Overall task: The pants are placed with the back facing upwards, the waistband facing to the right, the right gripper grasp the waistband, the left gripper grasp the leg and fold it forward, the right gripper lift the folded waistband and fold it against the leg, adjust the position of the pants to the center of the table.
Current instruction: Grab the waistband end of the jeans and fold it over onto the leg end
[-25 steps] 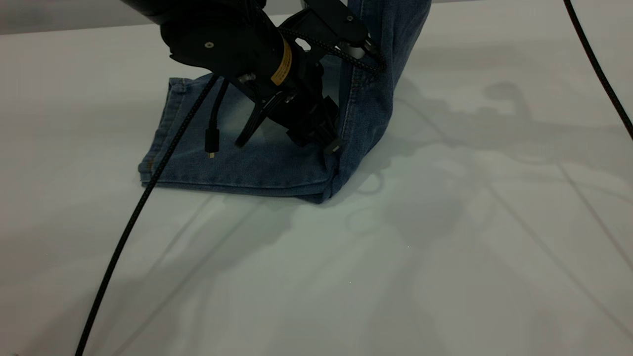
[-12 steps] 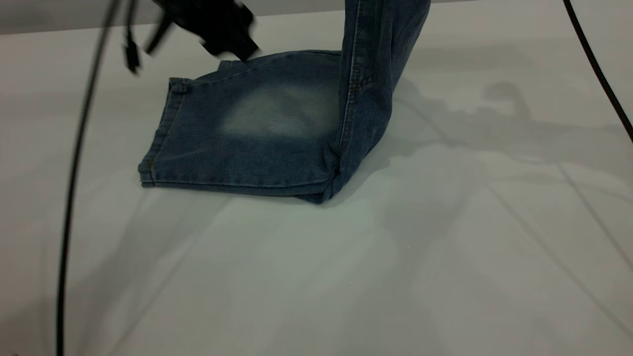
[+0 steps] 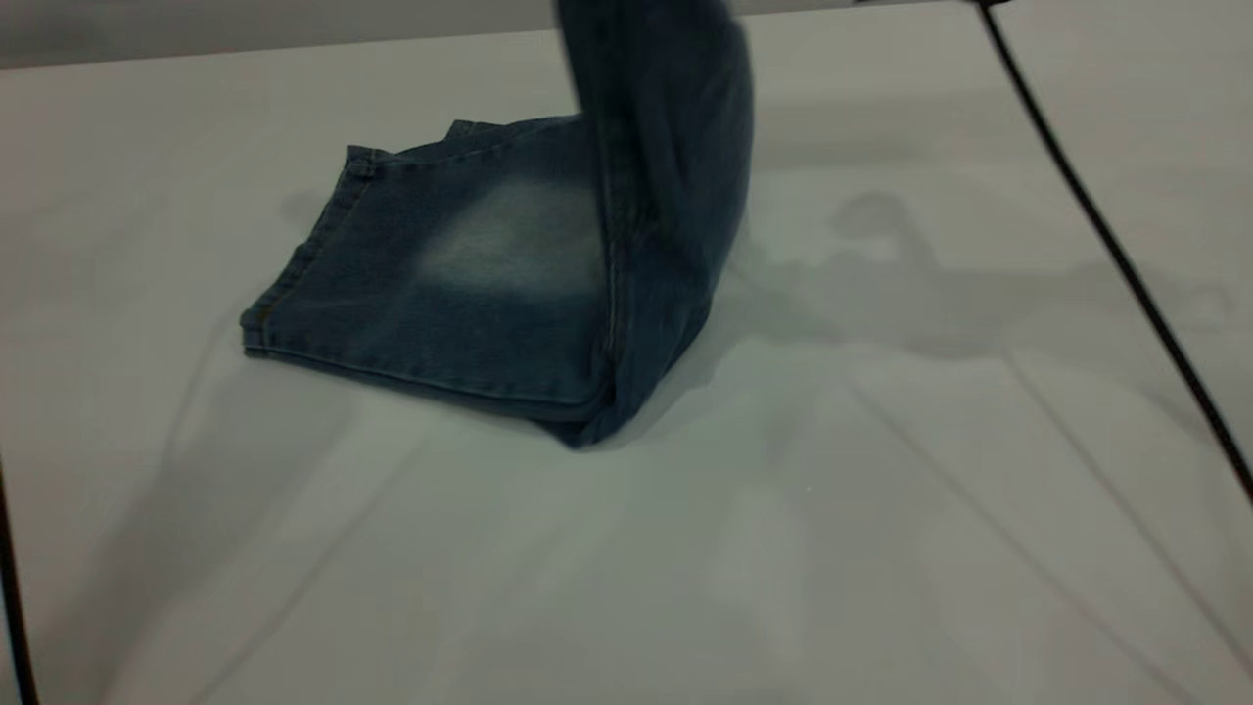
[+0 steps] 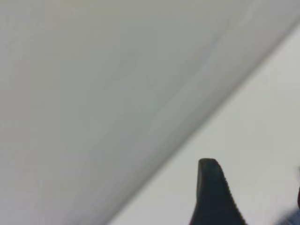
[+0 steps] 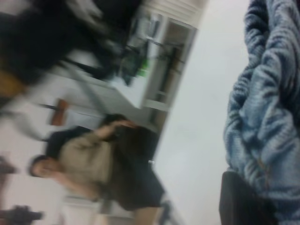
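The pants (image 3: 470, 284) are faded blue denim on the white table (image 3: 783, 548). Their folded leg part lies flat with a pale patch on top and its hem (image 3: 294, 269) toward the left. The other half rises steeply (image 3: 666, 147) and leaves the exterior view's upper edge. In the right wrist view the ruffled waistband (image 5: 267, 93) hangs in my right gripper (image 5: 262, 197), which is shut on it, one dark finger (image 5: 236, 201) against the cloth. My left gripper (image 4: 255, 187) is open above bare table, clear of the pants, one ribbed finger (image 4: 213, 197) showing.
A black cable (image 3: 1106, 235) slants over the table's right side, and another (image 3: 12, 607) runs along the lower left edge. Beyond the table, the right wrist view shows a person (image 5: 93, 164) and furniture (image 5: 154, 61).
The left arm has pulled up and away to the left, out of the exterior view. The raised half of the pants has swung left and the flat part slid slightly left.
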`<state>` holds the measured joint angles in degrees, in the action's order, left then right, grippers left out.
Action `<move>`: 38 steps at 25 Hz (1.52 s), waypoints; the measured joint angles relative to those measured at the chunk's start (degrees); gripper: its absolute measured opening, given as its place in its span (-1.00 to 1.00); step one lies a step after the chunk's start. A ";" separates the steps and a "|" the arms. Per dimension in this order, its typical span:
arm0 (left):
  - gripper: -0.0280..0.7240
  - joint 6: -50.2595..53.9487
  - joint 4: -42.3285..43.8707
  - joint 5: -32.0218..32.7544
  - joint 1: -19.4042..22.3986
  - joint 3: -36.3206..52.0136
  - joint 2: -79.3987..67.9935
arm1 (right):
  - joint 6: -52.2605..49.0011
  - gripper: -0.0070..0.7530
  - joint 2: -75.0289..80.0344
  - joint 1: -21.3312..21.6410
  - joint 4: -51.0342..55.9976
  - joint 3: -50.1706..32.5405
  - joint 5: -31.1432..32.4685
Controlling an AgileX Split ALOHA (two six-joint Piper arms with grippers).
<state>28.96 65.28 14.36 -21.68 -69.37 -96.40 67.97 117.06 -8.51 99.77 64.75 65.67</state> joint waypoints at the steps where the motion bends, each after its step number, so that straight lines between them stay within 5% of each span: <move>1: 0.12 0.64 0.85 0.00 0.00 0.00 2.03 | 0.33 -0.68 0.00 -1.16 0.06 0.33 -1.64; 18: 0.12 3.28 2.49 -0.21 -0.13 0.00 20.55 | 2.95 -0.68 1.49 -18.76 0.36 9.48 -32.93; 29: 0.12 3.28 2.28 -1.13 -0.13 0.00 20.50 | 1.79 -0.61 11.42 -21.80 0.23 16.05 -30.34; 38: 0.12 3.28 2.28 -1.49 -0.13 0.00 20.50 | 2.94 0.18 13.61 -22.45 0.08 19.17 -23.07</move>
<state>32.23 67.56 12.88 -21.81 -69.37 -75.90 70.91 130.67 -30.96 99.84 83.92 42.60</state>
